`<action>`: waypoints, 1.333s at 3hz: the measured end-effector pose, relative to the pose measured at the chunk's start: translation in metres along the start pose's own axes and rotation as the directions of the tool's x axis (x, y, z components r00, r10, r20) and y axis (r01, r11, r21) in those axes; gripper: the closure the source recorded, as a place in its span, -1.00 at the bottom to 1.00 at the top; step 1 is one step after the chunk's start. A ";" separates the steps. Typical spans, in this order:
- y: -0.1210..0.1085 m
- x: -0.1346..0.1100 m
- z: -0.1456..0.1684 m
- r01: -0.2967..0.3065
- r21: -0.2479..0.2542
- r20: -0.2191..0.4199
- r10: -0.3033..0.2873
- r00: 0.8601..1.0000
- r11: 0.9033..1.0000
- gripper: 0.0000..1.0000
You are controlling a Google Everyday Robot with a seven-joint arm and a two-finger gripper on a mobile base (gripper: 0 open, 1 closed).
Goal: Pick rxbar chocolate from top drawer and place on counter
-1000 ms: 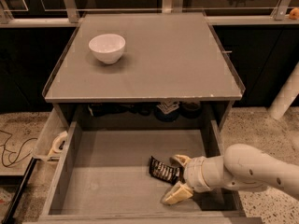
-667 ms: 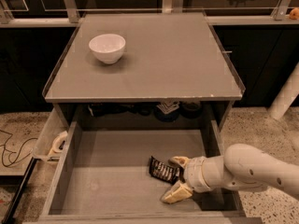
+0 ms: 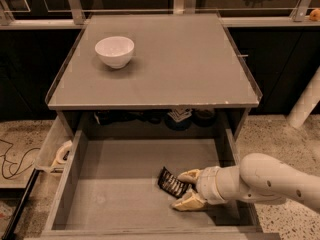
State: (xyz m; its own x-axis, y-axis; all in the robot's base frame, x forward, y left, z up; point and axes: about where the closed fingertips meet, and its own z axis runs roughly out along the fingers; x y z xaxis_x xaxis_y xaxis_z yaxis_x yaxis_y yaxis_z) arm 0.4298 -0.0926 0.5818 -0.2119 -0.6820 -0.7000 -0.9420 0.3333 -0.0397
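The rxbar chocolate, a small black wrapper with white lettering, lies tilted on the floor of the open top drawer, right of its middle. My gripper reaches in from the right, low in the drawer. Its two pale fingers stand apart, one behind and one in front of the bar's right end, touching or nearly touching it. The grey counter sits above the drawer, behind its clear raised rim.
A white bowl stands on the counter's back left. A narrow pale side tray with a tape roll hangs at the drawer's left. Dark round items sit in the shadowed recess under the counter. Speckled floor lies on both sides.
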 end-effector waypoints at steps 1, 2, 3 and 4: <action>0.000 0.000 0.000 0.000 0.000 0.000 0.000 1.000 1.000 1.00; 0.000 -0.004 -0.004 0.000 0.000 0.000 0.000 1.000 1.000 1.00; 0.002 -0.008 -0.008 0.018 0.005 0.004 -0.018 1.000 1.000 1.00; -0.001 -0.023 -0.032 0.059 0.054 0.020 -0.060 0.998 0.997 1.00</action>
State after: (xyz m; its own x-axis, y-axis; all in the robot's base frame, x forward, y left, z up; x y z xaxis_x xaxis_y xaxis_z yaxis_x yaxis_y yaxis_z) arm 0.4271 -0.0979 0.6201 -0.1496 -0.6879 -0.7102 -0.9375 0.3269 -0.1191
